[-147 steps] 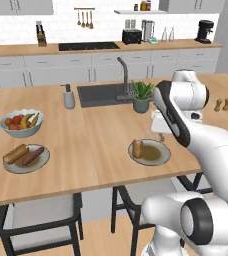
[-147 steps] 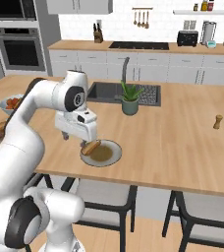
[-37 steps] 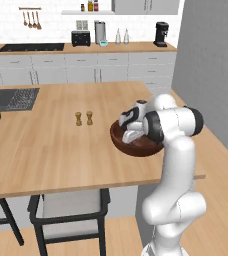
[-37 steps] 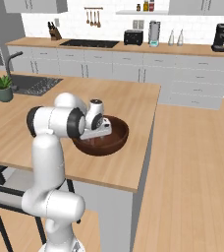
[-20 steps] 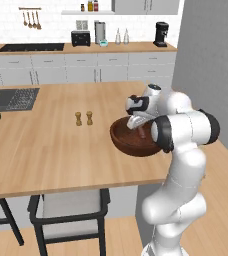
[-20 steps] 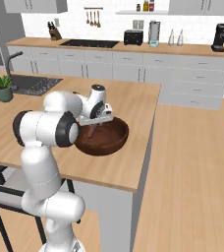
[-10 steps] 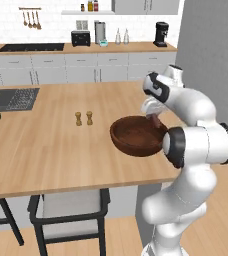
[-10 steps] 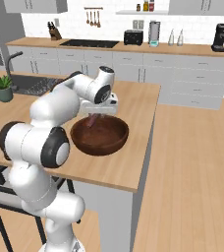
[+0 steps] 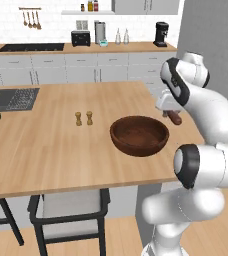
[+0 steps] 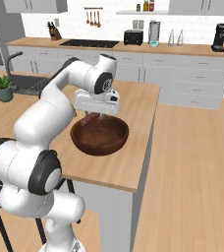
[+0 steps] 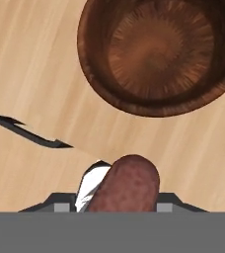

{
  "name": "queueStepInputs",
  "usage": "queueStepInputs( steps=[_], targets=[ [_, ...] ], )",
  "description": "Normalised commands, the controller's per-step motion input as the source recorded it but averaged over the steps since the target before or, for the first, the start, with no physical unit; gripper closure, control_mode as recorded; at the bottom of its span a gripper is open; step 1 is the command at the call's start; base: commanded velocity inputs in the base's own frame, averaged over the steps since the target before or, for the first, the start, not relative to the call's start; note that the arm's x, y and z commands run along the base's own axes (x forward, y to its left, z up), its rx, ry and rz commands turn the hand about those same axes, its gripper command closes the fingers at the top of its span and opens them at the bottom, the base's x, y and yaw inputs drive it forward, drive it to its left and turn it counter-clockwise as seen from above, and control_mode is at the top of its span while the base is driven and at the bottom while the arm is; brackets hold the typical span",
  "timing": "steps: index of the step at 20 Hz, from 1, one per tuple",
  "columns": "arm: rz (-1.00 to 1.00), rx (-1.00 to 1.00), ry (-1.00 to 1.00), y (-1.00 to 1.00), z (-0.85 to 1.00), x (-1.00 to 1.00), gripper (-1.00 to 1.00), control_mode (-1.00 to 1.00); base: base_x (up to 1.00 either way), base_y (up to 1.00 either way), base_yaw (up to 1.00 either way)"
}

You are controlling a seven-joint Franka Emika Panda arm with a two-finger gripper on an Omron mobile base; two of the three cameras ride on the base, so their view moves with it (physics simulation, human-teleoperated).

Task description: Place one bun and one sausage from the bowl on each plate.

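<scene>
The wide, round, dark reddish-brown wooden bowl (image 9: 139, 135) stands on the light wooden island counter (image 9: 46, 145), near the counter's right end. Its inside looks bare in all three views. The white arm's two-finger gripper (image 9: 170, 111) hangs just beside the bowl's far right rim, a little above the counter, and it is clamped on a reddish-brown sausage (image 9: 174, 117). In the hand view the sausage (image 11: 127, 185) sticks out between the fingers toward the camera, with the bowl (image 11: 159, 54) apart from it, further along the gripper's line of sight. In the right base view the gripper (image 10: 95, 114) holds the sausage (image 10: 89, 118) over the bowl's far left rim (image 10: 99, 135).

Two small wooden salt and pepper shakers (image 9: 84, 118) stand on the counter to the left of the bowl, well apart from it.

No brand, label or writing can be read anywhere.

Compared with half a second ago, the hand has come up out of the bowl and moved to its far side, and the sausage is now lifted clear of it. The bowl and the shakers have stayed where they were.
</scene>
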Motion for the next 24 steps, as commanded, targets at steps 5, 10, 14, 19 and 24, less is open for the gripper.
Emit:
queueStepInputs(
  steps=[5,10,14,19,24],
  targets=[
    [0.0,-0.01,-0.02,-0.03,0.02,-0.74,1.0,1.0,-0.2,0.0,0.0],
    [0.0,0.0,0.0,0.0,0.0,0.0,1.0,1.0,-1.0,0.52,0.0],
    [0.0,0.0,0.0,0.0,0.0,0.0,1.0,1.0,-0.57,1.0,-0.14],
    [0.0,0.0,0.0,0.0,0.0,0.0,1.0,1.0,-0.04,1.0,-0.19],
    [0.0,0.0,0.0,0.0,0.0,0.0,1.0,1.0,0.03,1.0,-0.19]
  ],
)
